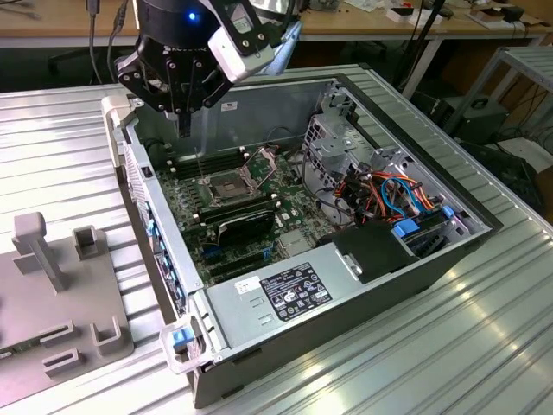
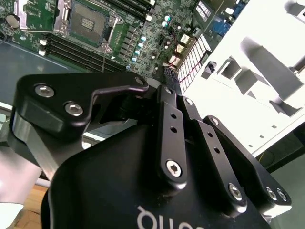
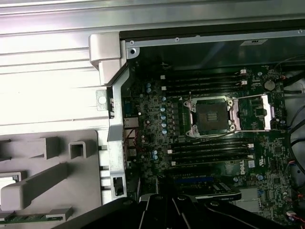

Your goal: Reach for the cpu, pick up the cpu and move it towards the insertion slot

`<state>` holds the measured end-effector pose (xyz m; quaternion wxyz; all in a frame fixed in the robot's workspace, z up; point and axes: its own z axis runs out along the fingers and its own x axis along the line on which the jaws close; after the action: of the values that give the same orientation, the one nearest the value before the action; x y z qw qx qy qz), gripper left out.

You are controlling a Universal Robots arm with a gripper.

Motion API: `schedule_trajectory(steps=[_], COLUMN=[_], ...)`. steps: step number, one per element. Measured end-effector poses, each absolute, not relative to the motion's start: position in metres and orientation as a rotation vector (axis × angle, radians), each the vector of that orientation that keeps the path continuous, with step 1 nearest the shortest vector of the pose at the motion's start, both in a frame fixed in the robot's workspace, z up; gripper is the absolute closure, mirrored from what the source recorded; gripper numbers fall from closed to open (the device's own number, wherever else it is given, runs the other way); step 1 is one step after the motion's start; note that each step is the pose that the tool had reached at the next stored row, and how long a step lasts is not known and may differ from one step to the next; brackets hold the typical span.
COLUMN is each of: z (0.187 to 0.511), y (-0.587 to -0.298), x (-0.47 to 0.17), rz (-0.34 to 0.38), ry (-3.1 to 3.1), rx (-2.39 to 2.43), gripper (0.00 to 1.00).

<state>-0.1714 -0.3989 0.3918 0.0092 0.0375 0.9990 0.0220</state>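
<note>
The insertion slot [image 1: 226, 184] lies on the green motherboard inside the open computer case. Its dark square centre [image 3: 209, 116] is bare and its metal retention plate [image 3: 259, 112] is swung open to one side. My gripper [image 1: 184, 130] hangs above the case's far corner, at the exterior view's left. It is higher than the slot [image 2: 86, 22] and a little away from it. In the second wrist view the black fingers [image 2: 167, 102] come together, so the gripper [image 2: 174, 81] looks shut. Nothing sits between them. The cpu is out of view.
A grey fixture tray [image 1: 52, 294] with posts and slots stands outside the case at the exterior view's left. Long black memory slots [image 3: 209, 152] flank the socket. A drive cage [image 1: 346, 147], coloured cables [image 1: 389, 194] and a power supply [image 1: 285, 290] fill the rest of the case.
</note>
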Motion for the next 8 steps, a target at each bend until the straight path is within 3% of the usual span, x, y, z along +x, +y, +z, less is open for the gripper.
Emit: schedule_trajectory(steps=[8], z=[0.392], y=[-0.399], x=[-0.183], rz=[0.069], ry=[3.121], rx=[0.117], gripper=[0.89])
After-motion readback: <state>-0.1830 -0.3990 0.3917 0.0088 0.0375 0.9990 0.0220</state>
